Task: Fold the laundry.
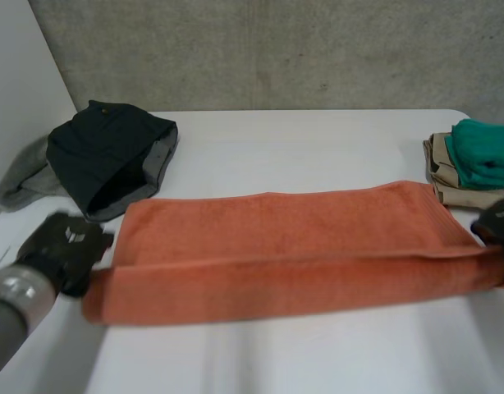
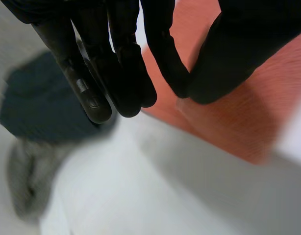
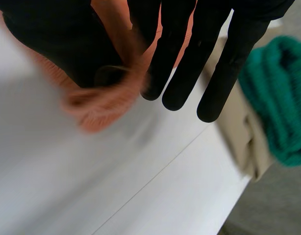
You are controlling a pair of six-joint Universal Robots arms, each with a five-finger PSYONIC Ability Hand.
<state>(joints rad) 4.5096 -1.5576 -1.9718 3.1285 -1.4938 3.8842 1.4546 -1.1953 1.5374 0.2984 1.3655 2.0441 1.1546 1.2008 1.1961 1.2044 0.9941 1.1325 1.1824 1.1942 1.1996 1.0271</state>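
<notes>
The towel (image 1: 285, 246) lies lengthwise across the table (image 1: 301, 139), its near long edge lifted, likely so it can be carried over to the far edge. The left hand (image 1: 67, 246) pinches the left near corner and the right hand (image 1: 500, 222) the right one, keeping that edge taut. A dark garment (image 1: 112, 156) and a folded pile (image 1: 480, 156) sit close by the towel's far corners.

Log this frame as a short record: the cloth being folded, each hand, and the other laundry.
cloth in work: orange towel, stretched across the white table, with a lengthwise fold along its near side
left hand: pinching the towel's left end
right hand: pinching the towel's right end between thumb and fingers
far left: dark garment, grey garment beside it
far right: green cloth folded on a beige cloth
</notes>
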